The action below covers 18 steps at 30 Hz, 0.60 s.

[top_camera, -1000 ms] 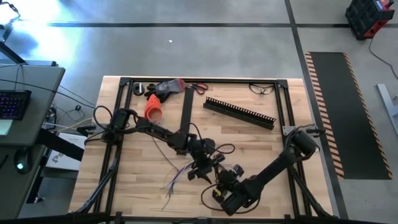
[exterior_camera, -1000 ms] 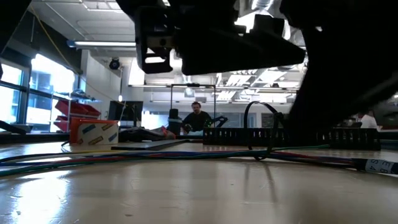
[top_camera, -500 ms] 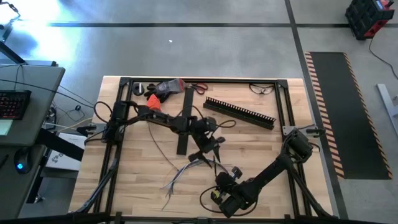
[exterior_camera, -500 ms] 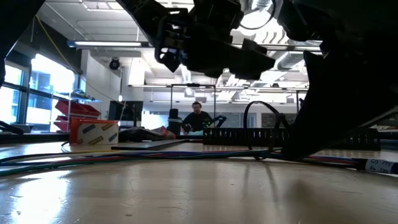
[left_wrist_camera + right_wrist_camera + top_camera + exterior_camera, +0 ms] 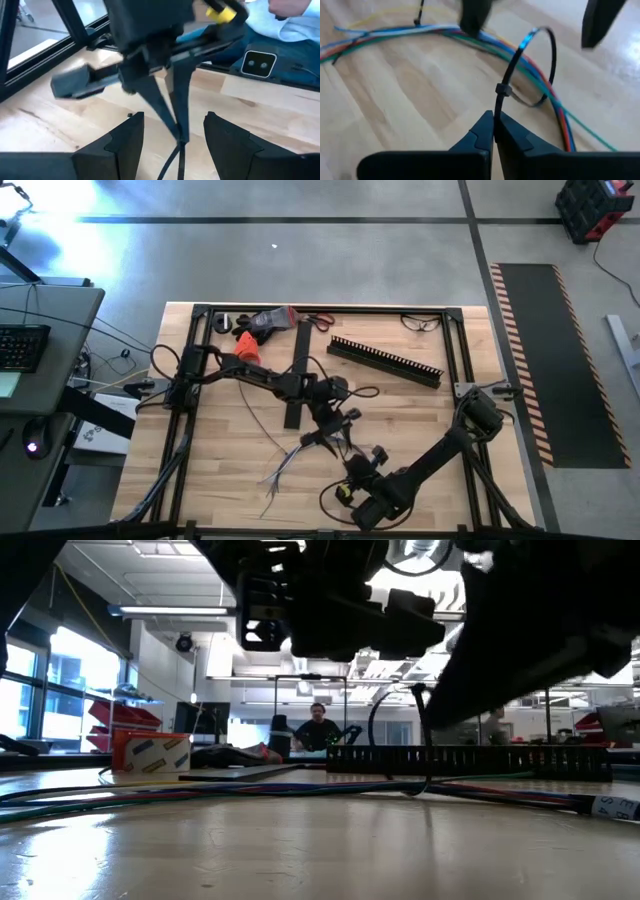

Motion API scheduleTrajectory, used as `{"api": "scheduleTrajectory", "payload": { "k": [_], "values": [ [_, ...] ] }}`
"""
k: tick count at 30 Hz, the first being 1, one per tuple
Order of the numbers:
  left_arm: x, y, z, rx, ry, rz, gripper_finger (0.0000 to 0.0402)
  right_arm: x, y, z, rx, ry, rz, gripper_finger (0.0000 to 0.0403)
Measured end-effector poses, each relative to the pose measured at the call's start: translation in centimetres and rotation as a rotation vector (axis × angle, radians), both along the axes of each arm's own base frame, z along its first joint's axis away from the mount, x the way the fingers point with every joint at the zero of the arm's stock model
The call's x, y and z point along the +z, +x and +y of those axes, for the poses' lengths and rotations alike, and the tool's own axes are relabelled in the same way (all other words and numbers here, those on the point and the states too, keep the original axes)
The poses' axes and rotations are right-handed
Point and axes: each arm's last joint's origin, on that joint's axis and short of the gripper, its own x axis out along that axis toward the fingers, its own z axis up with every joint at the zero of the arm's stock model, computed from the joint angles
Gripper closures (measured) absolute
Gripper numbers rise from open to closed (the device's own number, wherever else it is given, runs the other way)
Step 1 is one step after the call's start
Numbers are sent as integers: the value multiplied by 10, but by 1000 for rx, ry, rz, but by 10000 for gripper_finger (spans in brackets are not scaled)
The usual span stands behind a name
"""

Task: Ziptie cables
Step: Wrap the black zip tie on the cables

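- Right hand (image 5: 493,131) closed — fingers pinched on the tail of a black zip tie (image 5: 530,60); the tie's loop goes around the cables (image 5: 470,40) and stands up off the wood.
- Cables: loose multicolour bunch (blue, red, green, white) lying on the bench (image 5: 230,450), front-centre; splayed free ends (image 5: 278,475) point toward the front-left in the high view.
- Right hand in high view (image 5: 348,480) sits near the bench's front edge, just right of the splayed ends; the arm runs back to its base at the right side.
- Left hand (image 5: 172,131) open — fingers wide apart, nothing between them but the zip tie strap seen beyond; it looks toward the right hand from just above.
- Left hand in high view (image 5: 335,425) hovers over mid-bench, close behind the right hand.
- Low view: cables (image 5: 200,790) run flat across the bench, tie loop (image 5: 400,735) upright above them.
- Other items: black slotted channel (image 5: 385,361) back-right, flat black strip (image 5: 297,370) mid-back, orange object (image 5: 246,352) back-left.
- A person (image 5: 317,730) sits in the room behind.
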Motion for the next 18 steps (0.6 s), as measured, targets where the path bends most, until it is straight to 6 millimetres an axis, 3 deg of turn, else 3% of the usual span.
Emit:
{"api": "scheduleTrajectory", "payload": {
  "k": [8, 15, 18],
  "values": [
    [-14, 0, -1, -22, 27, 25, 213, 9, 1, 0, -90, 31, -56, 403],
    [-16, 0, 16, 3, -4, 55, 232, 10, -7, 8, -134, 37, -138, 403],
    [-19, 1, 10, -15, -7, 46, 244, 10, -7, 7, -136, 36, -139, 403]
  ]
}}
